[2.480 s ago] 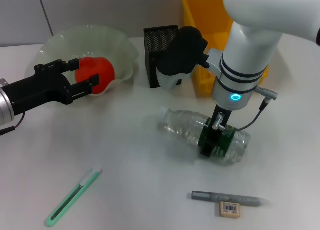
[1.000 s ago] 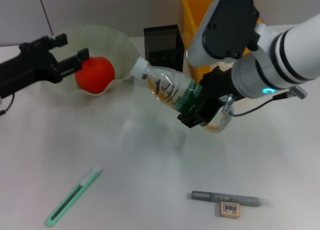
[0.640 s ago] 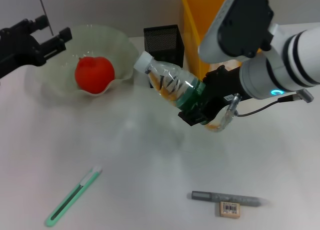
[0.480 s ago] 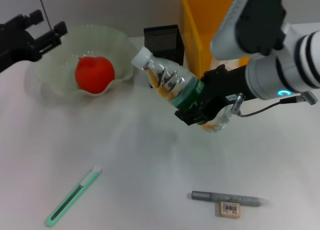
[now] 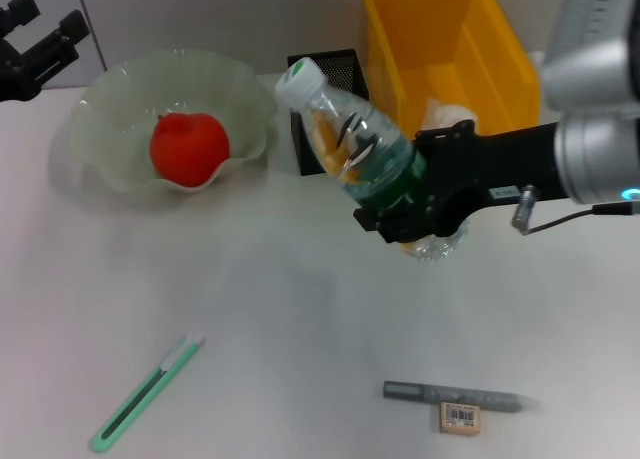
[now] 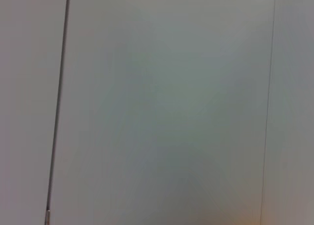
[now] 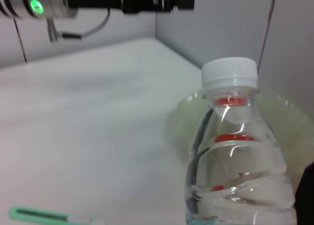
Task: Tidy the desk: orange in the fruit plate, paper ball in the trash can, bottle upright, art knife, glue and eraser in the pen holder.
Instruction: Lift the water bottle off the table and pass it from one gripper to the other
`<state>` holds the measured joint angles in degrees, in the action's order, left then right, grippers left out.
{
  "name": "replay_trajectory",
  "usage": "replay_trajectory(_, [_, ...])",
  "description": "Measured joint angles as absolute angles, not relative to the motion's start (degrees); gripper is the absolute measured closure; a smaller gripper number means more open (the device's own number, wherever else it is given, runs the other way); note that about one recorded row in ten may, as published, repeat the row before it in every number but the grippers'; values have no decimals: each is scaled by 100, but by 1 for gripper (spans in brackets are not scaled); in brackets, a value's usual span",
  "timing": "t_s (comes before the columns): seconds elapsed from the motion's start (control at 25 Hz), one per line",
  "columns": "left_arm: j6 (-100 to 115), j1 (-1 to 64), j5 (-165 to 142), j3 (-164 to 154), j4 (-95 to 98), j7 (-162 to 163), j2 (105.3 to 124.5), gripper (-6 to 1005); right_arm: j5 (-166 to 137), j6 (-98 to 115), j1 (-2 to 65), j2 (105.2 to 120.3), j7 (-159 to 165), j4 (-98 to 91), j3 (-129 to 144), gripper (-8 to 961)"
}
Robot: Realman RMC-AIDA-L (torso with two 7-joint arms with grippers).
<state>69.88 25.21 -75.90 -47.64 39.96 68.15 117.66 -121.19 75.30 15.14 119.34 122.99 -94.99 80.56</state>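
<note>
Right gripper (image 5: 415,214) clenched around tilted water bottle (image 5: 355,144) (cap toward fruit plate (image 5: 110,179)), left gripper (image 5: 35,49) raised, jaws released

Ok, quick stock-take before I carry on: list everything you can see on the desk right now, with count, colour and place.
bottle: 1, clear with white cap, held tilted above the desk centre
orange: 1, orange-red, in the fruit plate
fruit plate: 1, pale translucent green, far left of desk
pen holder: 1, black mesh, behind the bottle
trash can: 1, yellow, far right
paper ball: 1, white, inside the trash can
art knife: 1, green, near left
glue: 1, grey stick, near right
eraser: 1, tan with barcode, touching the glue's near side
right gripper: black, clamped on the bottle's lower body
left gripper: black, raised at the far left corner, holding nothing
</note>
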Motion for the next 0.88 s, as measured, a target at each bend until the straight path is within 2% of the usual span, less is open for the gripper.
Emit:
replay_trajectory(0.28, [7046, 2521, -7580, -4646, 3997, 6776, 11776, 307, -10638, 7589, 1285, 11924, 10855, -8800, 7374, 193])
replay_trajectory(0.52, [7117, 2512, -7580, -4646, 3999, 6776, 11788, 307, -9807, 7663, 1341, 11921, 9860, -7960, 7013, 193])
replay_trajectory(0.88, [7673, 2648, -7629, -4726, 3956, 6926, 11785, 307, -9186, 7774, 2222, 11924, 8655, -6098, 6636, 193])
